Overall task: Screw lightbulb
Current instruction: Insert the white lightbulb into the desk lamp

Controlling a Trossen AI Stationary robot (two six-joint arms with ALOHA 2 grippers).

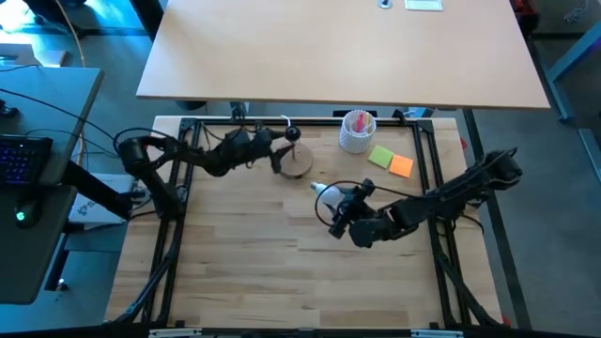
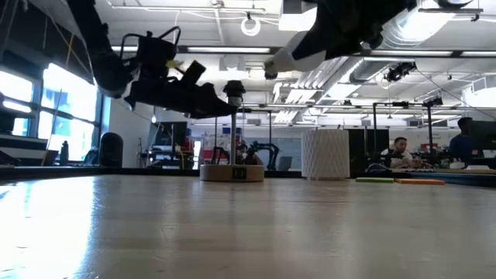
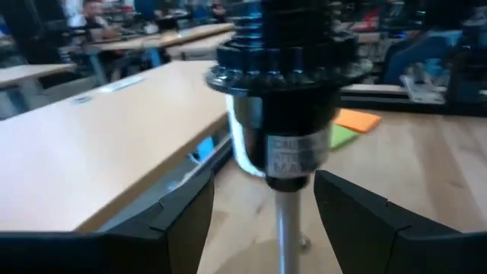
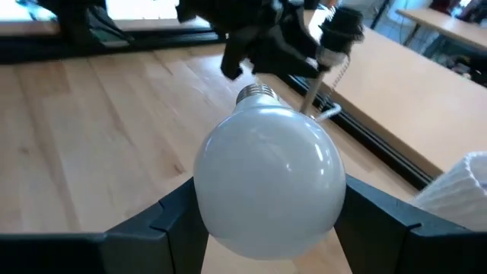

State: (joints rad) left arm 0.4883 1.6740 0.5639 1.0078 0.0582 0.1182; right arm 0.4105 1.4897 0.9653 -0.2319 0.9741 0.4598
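The lightbulb [image 4: 270, 179], white with a silvery screw base [image 4: 256, 93], hangs above the table's middle with my right gripper [image 1: 332, 200] shut on it. Its base points toward the stand. The stand has a round wooden foot [image 1: 299, 165] on the table near the far edge, a thin metal rod and a black socket [image 3: 283, 91] on top. My left gripper [image 3: 262, 205] is open, level, and reaches in from the left. Its fingers stand on either side of the rod just under the socket, and no touch shows. My right gripper pinches the bulb's round glass globe [image 4: 221, 205] between its two fingers, one on each side of its widest part. The fingers come from the table's right, slanting a little down. The bulb is lifted clear of the table, its screw base pointing away from the fingers.
A white ribbed cup [image 1: 358, 131] with pink contents stands at the far edge, right of the stand. A green note [image 1: 382, 156] and an orange note [image 1: 401, 166] lie beside it. Black frame rails [image 1: 427, 160] border the table. People [image 2: 399, 151] sit in the room beyond.
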